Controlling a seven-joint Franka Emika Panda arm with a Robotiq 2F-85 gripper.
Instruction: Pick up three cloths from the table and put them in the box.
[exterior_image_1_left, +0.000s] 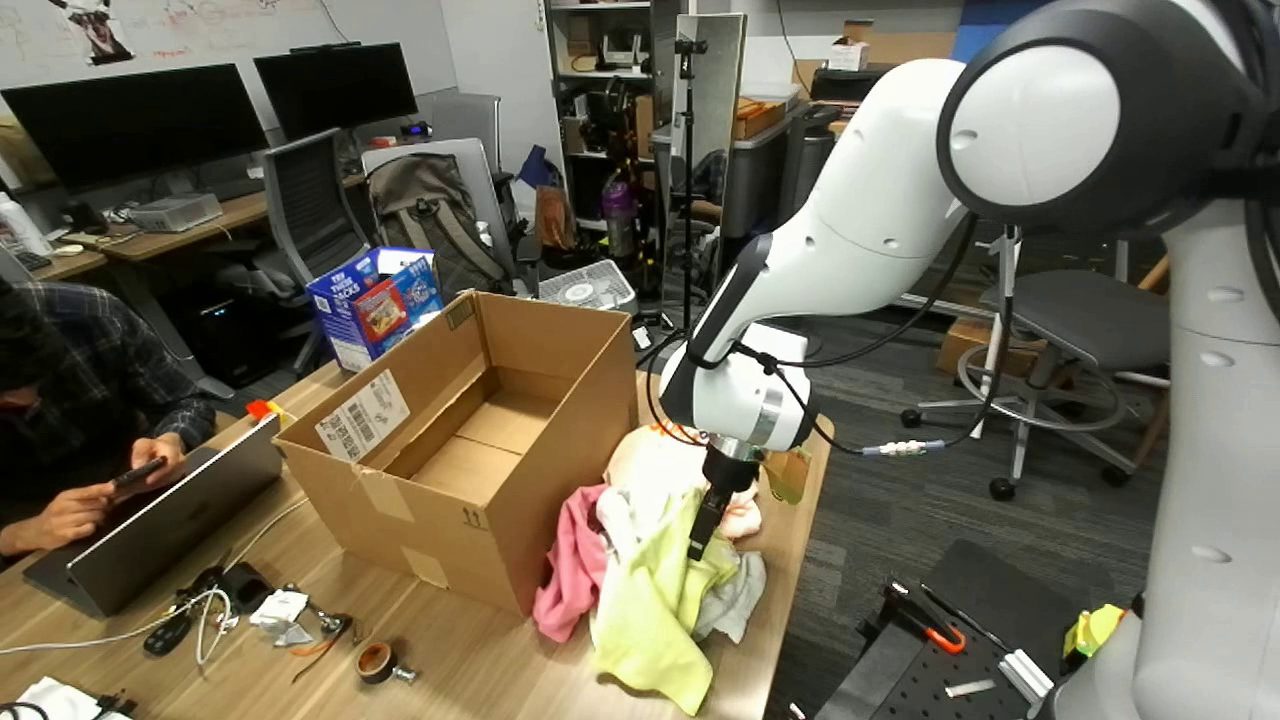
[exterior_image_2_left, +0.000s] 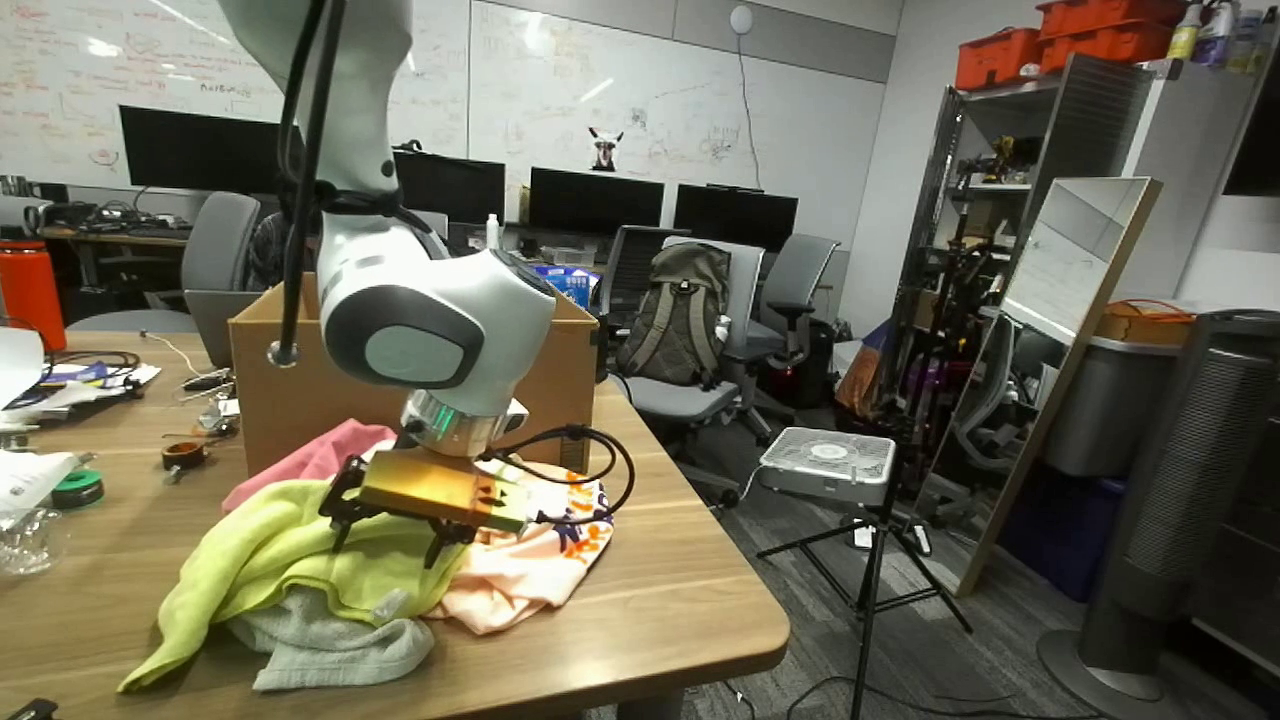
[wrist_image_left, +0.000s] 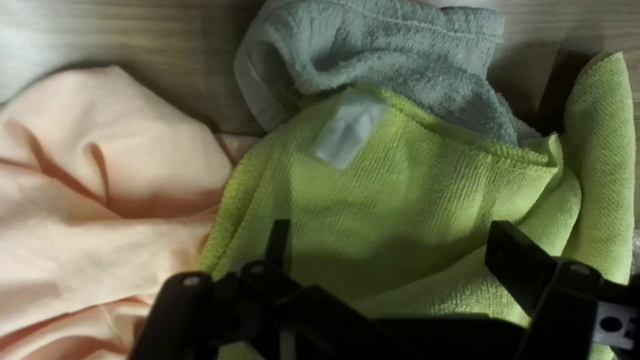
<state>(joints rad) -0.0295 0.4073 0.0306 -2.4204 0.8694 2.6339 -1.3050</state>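
Wrist view: fingers (wrist_image_left: 517, 262) spread wide over the yellow-green cloth (wrist_image_left: 395, 200), nothing gripped

My spread straddles part of that cloth, only its folds below the gap; can't tell if the tips touch. Set this wide probably to pinch a fat bunch. Grey cloth (wrist_image_left: 400, 70) sticks out from under it, so might get dragged along; peach cloth (wrist_image_left: 110, 165) beside. All heaped on the worktop (exterior_image_1_left: 490, 660), just beside the box (exterior_image_1_left: 565, 460), presumably for a short carry.

Wrist gives me the white tag (wrist_image_left: 350, 127) clearly but no box. In an exterior view I see down into the box: no cloth on the part of its floor that shows. Peach cloth's orange-and-dark print (exterior_image_2_left: 582, 545) shows in an exterior view; my wrist gets plain fabric. Pink cloth (exterior_image_1_left: 575, 560), near the box wall, shows in both exterior views, not at the wrist.
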